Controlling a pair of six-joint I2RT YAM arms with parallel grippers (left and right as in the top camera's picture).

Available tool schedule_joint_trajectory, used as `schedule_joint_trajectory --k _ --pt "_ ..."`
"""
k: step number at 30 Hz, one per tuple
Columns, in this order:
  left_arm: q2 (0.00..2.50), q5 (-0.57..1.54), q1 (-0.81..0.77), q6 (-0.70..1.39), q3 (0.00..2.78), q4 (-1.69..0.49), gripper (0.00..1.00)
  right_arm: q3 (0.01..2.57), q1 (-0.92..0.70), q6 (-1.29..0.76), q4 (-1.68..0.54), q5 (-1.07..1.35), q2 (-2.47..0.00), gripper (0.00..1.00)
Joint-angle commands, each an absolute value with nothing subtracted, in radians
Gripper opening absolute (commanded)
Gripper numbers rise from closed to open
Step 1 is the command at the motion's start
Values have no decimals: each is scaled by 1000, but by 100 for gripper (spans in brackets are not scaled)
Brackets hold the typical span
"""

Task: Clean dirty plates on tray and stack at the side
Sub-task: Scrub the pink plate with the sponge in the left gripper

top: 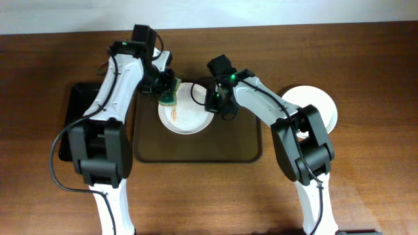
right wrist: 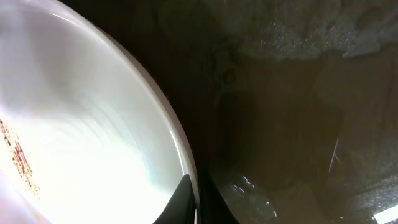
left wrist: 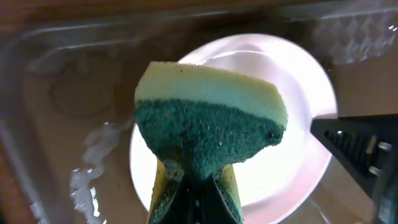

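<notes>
A white plate (top: 189, 116) with an orange-brown smear (top: 175, 115) lies on the dark brown tray (top: 196, 151). My left gripper (top: 168, 93) is shut on a green and yellow sponge (left wrist: 208, 118) and holds it over the plate's left edge (left wrist: 292, 93). My right gripper (top: 214, 104) is shut on the plate's right rim. In the right wrist view the rim (right wrist: 180, 155) sits between the fingers (right wrist: 198, 202), and the smear (right wrist: 15, 152) shows at the left. White plates (top: 320, 108) lie on the table to the right of the tray.
A smaller black tray (top: 75, 111) lies left of the brown tray, partly under my left arm. The brown tray floor (right wrist: 298, 124) shows wet spots. The right gripper's finger (left wrist: 367, 149) shows in the left wrist view.
</notes>
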State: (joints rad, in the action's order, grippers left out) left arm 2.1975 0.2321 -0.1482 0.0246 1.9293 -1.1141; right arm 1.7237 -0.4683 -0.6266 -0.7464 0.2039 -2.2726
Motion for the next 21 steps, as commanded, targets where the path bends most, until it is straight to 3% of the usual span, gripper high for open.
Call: schedule_joint_trajectory --k 1,7,12,14,21 --pt "2194 244 -159 30 1813 -1036 1 1681 -469 -633 -765 175 -2299 4" --pt "2195 282 -167 31 1648 -893 1 1681 -469 -633 -762 175 -2299 4" --pt "2195 618 -215 106 1607 -918 1 1681 -469 -626 -762 175 -2299 4" --pt "2195 620 -215 113 1609 -886 1 1681 -470 -626 -761 175 -2299 4" --pt "2195 -4 -193 171 1609 -703 1 1681 -471 -618 -762 175 -2299 4"
